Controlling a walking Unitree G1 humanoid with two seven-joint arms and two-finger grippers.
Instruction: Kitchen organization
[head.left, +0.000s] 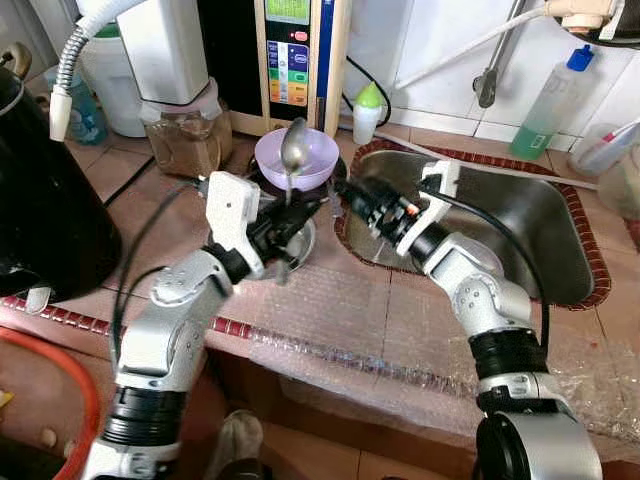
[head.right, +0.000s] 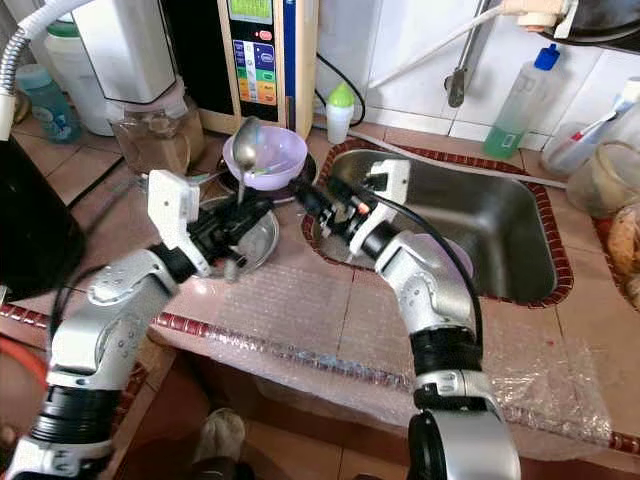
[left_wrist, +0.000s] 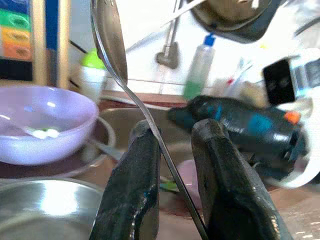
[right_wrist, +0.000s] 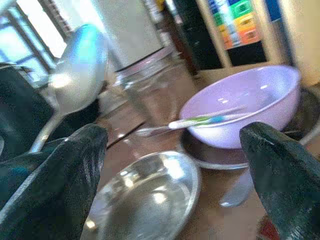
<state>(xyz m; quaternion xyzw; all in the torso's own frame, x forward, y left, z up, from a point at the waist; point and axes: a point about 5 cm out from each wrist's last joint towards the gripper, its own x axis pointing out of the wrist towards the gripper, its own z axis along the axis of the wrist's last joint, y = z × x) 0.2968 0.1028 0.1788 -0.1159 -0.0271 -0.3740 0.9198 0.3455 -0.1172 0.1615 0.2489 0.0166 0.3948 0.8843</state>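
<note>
A home kitchen: steel sink (head.left: 520, 215) set in a tiled counter (head.left: 120, 165), tap (head.left: 487, 80), soap bottle (head.left: 548, 105).

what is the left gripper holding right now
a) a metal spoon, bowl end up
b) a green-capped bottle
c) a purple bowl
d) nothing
a: the left gripper has its jaws shut on the handle of the metal spoon, whose bowl end stands up in front of the purple bowl.

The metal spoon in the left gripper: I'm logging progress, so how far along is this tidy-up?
Nothing looks put away yet. In hand: the left gripper is shut on the long metal spoon, held upright before the lilac plastic bowl. The right gripper hovers open by the steel sink. Left: the bowl and the round steel plate.
</note>
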